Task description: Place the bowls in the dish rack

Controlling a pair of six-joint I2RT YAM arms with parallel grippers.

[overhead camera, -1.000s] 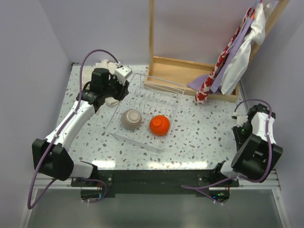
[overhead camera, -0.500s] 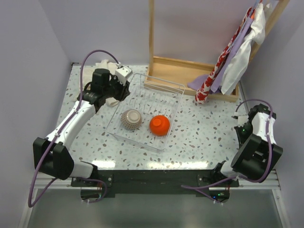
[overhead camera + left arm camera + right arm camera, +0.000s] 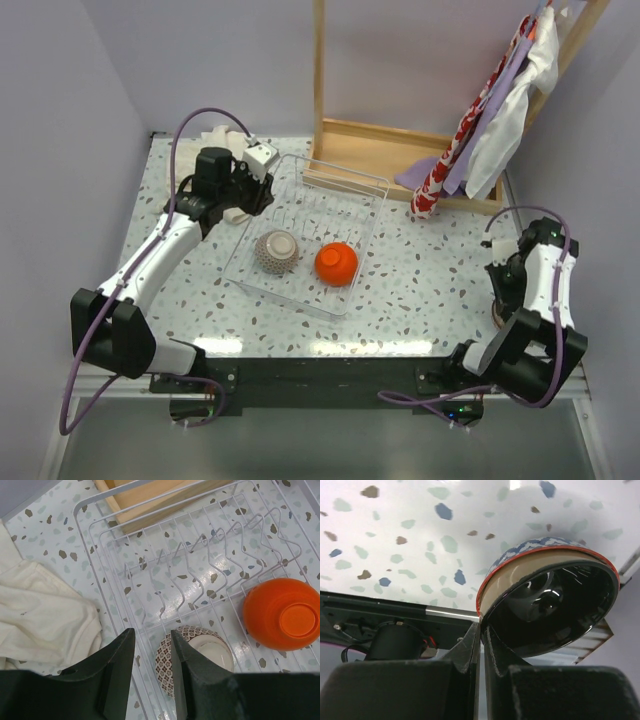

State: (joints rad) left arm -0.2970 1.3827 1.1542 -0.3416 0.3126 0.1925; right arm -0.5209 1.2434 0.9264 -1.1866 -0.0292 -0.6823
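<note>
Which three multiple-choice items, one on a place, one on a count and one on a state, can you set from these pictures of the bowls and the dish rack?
1. Where is the orange bowl?
A. outside the rack, on its left
B. in the dish rack, right of the brown-patterned bowl
C. stacked on top of the brown-patterned bowl

2. How many bowls lie in the dish rack?
A. two
B. one
C. four

3. What is the right gripper doing?
A. standing wide open, holding nothing
B. shut on the orange bowl
C. shut on the rim of a blue-patterned bowl

Key:
1 B: the top view shows it inside the wires beside the patterned bowl.
2 A: only those two upturned bowls sit there.
3 C: the right wrist view shows it pinching that rim.
</note>
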